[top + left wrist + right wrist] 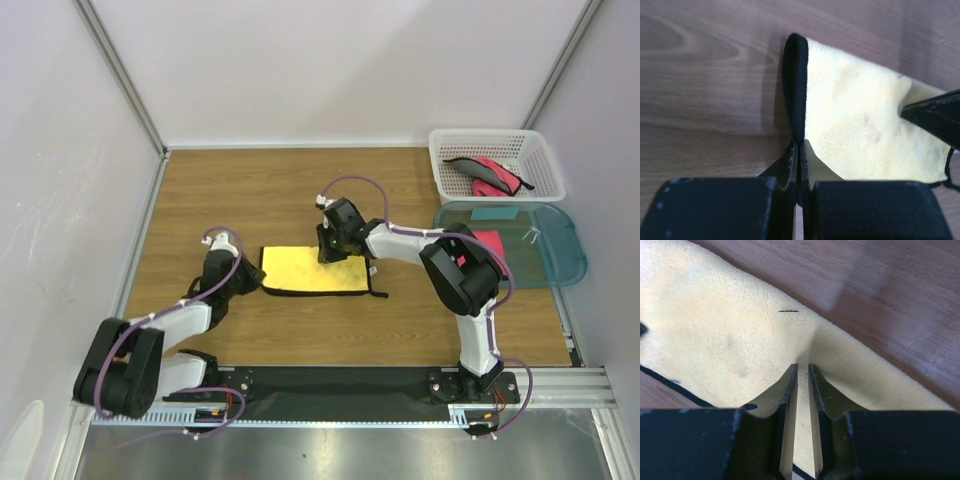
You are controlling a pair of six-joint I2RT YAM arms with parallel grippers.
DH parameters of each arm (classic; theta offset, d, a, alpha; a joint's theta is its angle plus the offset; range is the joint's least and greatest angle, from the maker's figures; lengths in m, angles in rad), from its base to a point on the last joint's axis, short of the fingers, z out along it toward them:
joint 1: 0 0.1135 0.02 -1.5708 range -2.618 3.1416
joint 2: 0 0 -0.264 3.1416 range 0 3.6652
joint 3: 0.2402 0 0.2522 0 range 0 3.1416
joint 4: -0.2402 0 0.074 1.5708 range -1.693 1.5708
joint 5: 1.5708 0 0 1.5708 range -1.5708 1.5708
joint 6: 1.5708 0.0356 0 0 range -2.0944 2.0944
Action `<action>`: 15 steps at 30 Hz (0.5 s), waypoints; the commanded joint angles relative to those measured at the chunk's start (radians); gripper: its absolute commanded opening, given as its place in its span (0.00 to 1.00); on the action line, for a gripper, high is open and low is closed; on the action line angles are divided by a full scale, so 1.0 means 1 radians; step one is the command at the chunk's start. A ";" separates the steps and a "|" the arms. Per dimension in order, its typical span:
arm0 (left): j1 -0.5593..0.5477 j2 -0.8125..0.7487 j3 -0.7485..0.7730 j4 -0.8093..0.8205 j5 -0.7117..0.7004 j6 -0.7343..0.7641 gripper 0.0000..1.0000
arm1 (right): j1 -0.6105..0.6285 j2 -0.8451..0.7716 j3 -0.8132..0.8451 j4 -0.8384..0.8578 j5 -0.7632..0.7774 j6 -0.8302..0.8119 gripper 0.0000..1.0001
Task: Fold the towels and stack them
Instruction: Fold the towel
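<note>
A yellow towel [315, 270] with black edging lies flat on the wooden table between the two arms. My left gripper [253, 277] is at its left end, jaws shut on the towel's black-edged fold [796, 90]. My right gripper [333, 252] is at the far edge, nearly shut over the yellow towel [730, 335], with nothing between its fingers [790, 385]. In the left wrist view the right gripper's dark finger [935, 115] rests on the yellow towel [860, 125]. Pink-red towels [490, 178] lie in the white basket, and another pink one [488, 242] lies in the teal tub.
The white lattice basket [447, 170] stands at the back right. The teal translucent tub [540, 250] sits just in front of it. White walls close in the table on three sides. A black rail [330, 385] with the arm bases runs along the near edge.
</note>
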 commanded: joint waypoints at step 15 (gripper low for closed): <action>-0.178 -0.251 0.181 -0.250 -0.267 0.183 0.00 | 0.009 -0.200 -0.190 -0.062 -0.055 0.058 0.20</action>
